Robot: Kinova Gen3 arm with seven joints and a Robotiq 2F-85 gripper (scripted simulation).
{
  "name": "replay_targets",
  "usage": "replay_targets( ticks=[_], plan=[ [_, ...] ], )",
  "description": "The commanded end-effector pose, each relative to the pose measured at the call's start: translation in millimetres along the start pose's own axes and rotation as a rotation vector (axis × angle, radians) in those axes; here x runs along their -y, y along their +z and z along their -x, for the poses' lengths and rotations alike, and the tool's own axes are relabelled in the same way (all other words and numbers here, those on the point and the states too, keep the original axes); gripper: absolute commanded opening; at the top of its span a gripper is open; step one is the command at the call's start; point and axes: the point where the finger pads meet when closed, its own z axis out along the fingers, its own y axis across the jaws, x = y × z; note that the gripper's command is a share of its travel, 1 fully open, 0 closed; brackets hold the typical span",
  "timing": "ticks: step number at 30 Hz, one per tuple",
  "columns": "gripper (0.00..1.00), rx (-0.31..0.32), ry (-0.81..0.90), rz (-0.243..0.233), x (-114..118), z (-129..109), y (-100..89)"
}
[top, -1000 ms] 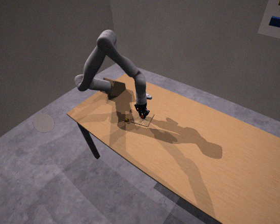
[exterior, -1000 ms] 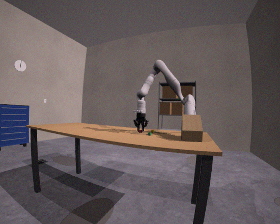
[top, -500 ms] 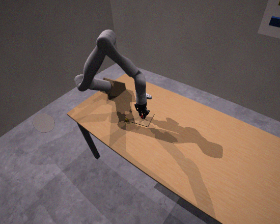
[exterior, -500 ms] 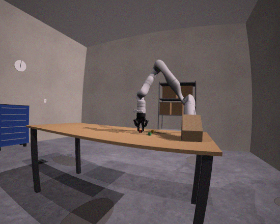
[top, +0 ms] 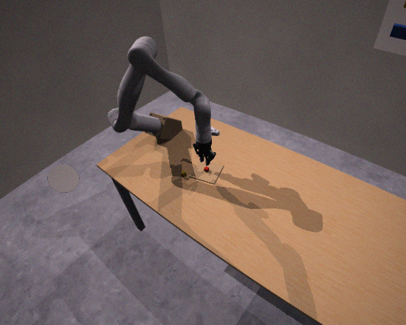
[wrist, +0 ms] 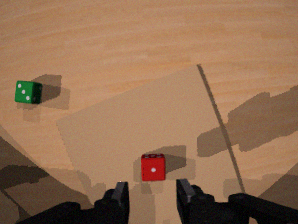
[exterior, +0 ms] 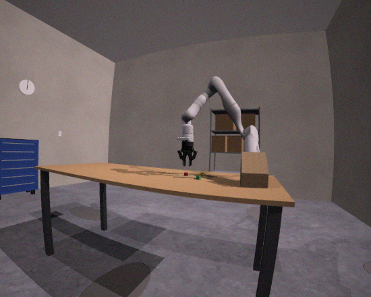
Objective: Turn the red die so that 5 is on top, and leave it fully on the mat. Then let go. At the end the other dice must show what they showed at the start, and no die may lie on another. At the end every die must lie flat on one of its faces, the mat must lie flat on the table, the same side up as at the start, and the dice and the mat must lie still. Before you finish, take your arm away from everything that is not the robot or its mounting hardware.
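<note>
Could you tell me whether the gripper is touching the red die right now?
Apart. The exterior view shows the gripper raised above the red die with wall showing between them.
</note>
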Motion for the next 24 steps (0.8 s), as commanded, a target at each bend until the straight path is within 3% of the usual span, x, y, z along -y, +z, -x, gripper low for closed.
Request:
replay_targets(
  ticks=[1, 11, 12, 24],
  plan=[
    [0.35, -0.016, -0.003, 0.010, -2.5, -5.0, -22.9],
    [0.35, -0.016, -0.003, 0.010, -2.4, -4.9, -33.4],
    [1.00, -0.016, -0.003, 0.010, -2.4, -4.9, -33.4],
    [1.00, -0.016, -0.003, 0.010, -2.4, -4.9, -33.4]
  ],
)
